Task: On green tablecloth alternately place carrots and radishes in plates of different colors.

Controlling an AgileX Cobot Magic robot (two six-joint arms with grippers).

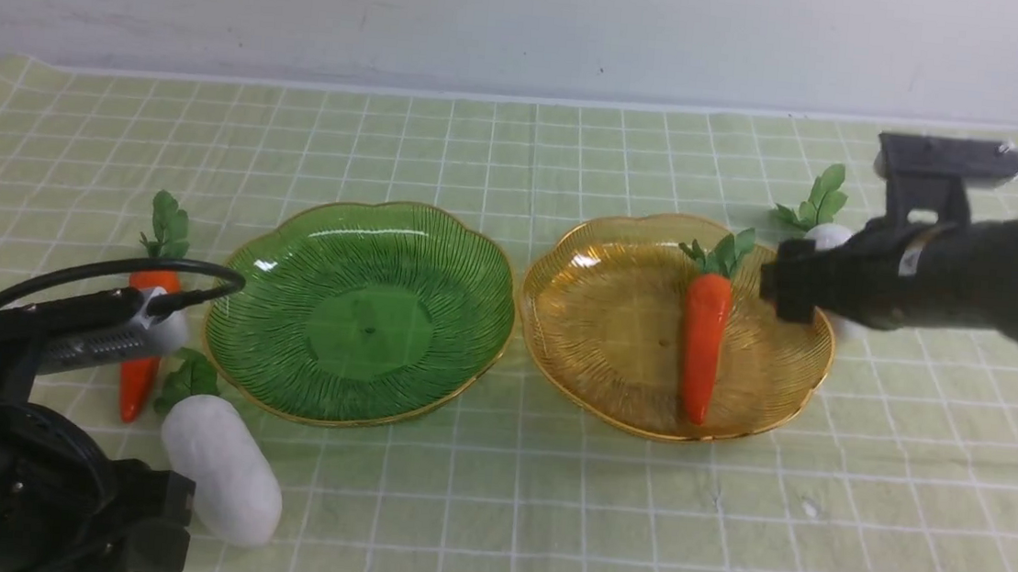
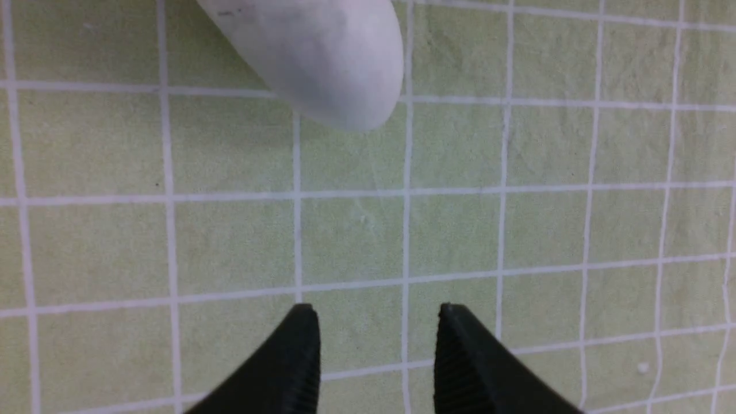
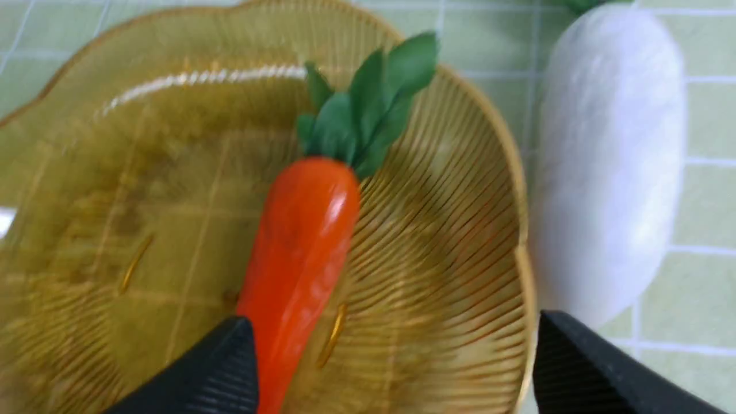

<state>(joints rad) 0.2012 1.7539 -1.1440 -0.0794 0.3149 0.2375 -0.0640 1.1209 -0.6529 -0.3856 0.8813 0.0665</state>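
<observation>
On the green tablecloth (image 1: 545,510) stand a green plate (image 1: 274,339), holding nothing, and an amber plate (image 1: 597,331). One carrot (image 1: 705,338) lies in the amber plate, also seen in the right wrist view (image 3: 299,247). My right gripper (image 1: 786,283) (image 3: 391,339) is open and empty above that plate's right rim (image 3: 520,253). A radish (image 1: 831,236) (image 3: 609,167) lies just right of that plate, partly hidden by the arm. At the left lie the other carrot (image 1: 137,373) and radish (image 1: 221,468) (image 2: 322,52). My left gripper (image 2: 376,313) is open and empty over cloth near that radish's rounded end.
A pale wall (image 1: 532,21) runs behind the table's far edge. The left arm's cable (image 1: 105,274) arches over the left carrot. Bare cloth (image 1: 914,506) lies at the front right.
</observation>
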